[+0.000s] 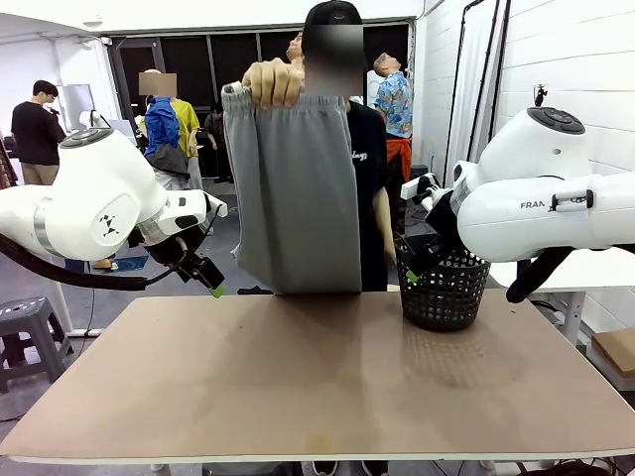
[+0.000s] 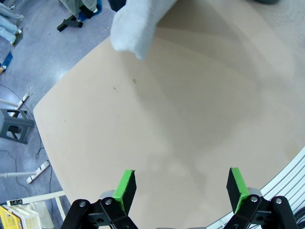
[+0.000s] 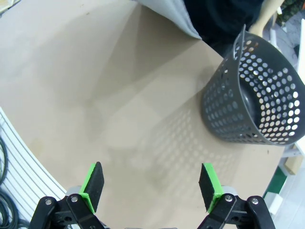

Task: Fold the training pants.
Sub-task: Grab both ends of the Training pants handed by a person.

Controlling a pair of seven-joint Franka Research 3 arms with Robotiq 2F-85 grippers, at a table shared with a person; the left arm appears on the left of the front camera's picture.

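The light grey soft jersey training pants (image 1: pixel 296 198) hang upright at the far side of the plain tan bench (image 1: pixel 317 387); a person's hand (image 1: pixel 273 82) grips the gathered ribbed waistband at the top, and the cloth falls as one broad panel in front of the person's dark shirt; its lower edge reaches the far edge of the bench, though whether it touches the top cannot be told. The left pincer (image 1: pixel 210 281) hangs above the nearer left part of the bench, well short of the pants and apart from them; in the left wrist view its green-padded fingers (image 2: pixel 125 187) stand wide apart over bare bench, with nothing between them. The right pincer (image 1: pixel 412 266) hangs above the bench, well nearer than a black perforated round plastic basket (image 1: pixel 444 293) standing on the bench's far right; in the right wrist view its fingers are likewise spread wide and empty, the basket off to one side of them.
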